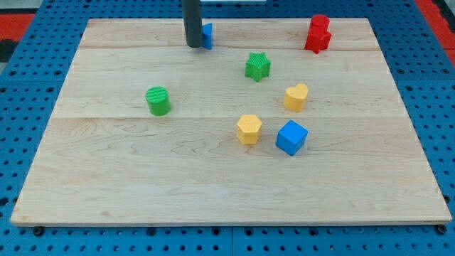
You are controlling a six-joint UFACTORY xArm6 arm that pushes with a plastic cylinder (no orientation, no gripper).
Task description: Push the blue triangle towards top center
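The blue triangle (207, 35) sits at the far edge of the board (106, 178), just left of centre, half hidden behind the rod. The tip (193, 45) touches its left side; being a bare rod, it grips nothing. It looks nearly home, so I'd nudge it only slightly rightward, gently, lest it slide off the far edge. The green star (258, 66) and red block (318, 34) stand well apart.
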